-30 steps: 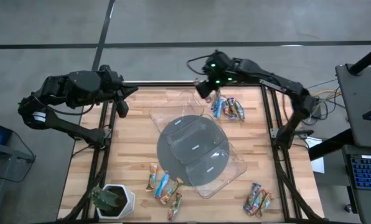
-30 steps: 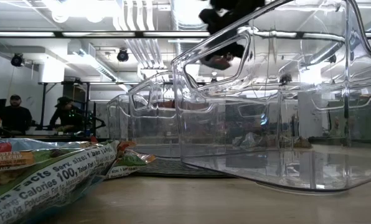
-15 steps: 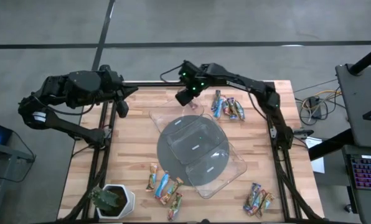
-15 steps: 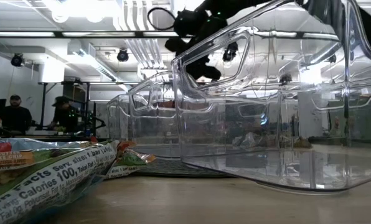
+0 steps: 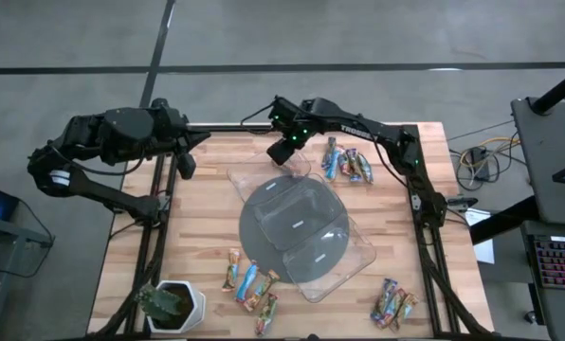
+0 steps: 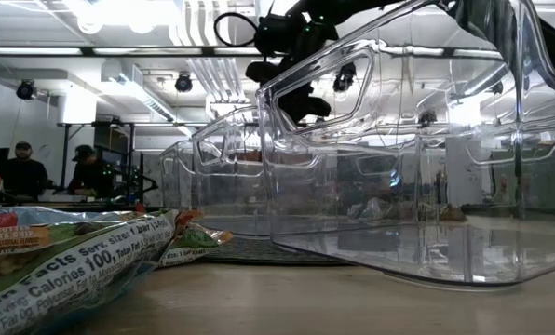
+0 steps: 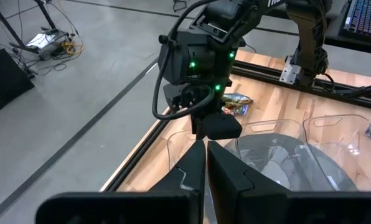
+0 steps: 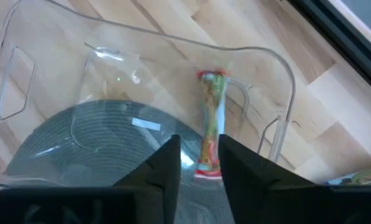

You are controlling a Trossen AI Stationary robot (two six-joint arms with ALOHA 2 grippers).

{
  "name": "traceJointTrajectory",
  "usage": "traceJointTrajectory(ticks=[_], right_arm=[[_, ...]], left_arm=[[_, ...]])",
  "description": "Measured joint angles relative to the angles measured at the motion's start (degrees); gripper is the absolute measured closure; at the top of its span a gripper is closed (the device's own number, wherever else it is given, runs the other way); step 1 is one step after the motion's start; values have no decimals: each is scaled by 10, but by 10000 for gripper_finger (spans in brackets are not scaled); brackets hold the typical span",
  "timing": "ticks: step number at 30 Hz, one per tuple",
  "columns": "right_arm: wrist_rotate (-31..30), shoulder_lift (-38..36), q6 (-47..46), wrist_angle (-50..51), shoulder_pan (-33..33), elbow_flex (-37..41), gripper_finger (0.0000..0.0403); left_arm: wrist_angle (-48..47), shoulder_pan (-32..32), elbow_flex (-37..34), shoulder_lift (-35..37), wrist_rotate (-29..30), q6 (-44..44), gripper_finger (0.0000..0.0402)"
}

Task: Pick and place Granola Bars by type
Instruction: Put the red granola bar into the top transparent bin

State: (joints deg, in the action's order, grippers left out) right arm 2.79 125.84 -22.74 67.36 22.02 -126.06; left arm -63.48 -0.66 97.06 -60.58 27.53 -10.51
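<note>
Since one second ago, the right arm has swung away from the pile of Granola Bars at the far right of the table. The right gripper now hangs over the far clear tray, which lies partly on the grey disc.

Right gripper: the fingers stand apart. One green-and-red bar shows in the gap between them, lengthwise, above the tray wall and the disc edge. The bar is narrower than the gap and appears released. Whether it touches one finger cannot be told from this angle.

Left gripper: parked at the far-left edge of the table, fingers clenched together on nothing. Its wrist camera looks across at the right gripper above the far tray.

Remaining bars:
- a group at the near edge, just beside the disc;
- a group at the near-right corner;
- the far-right pile, beside the far tray.

A second clear tray lies on the near-right part of the disc. A potted plant stands at the near-left corner. Two people are in the room beyond the table.
</note>
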Motion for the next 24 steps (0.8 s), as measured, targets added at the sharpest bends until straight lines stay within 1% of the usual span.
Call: traceJointTrajectory(ticks=[4,9,13,24], right_arm=[[0,0,0,-1,-4,0,266],[1,-21,11,-1,-13,0,259],[2,-63,40,-2,-28,0,272],[0,-226,126,-8,-87,1,331]], left_arm=[[0,0,0,0,0,0,402],[0,0,0,0,0,-1,402],[0,0,0,0,-11,-1,402],[0,0,0,0,-12,-1,402]])
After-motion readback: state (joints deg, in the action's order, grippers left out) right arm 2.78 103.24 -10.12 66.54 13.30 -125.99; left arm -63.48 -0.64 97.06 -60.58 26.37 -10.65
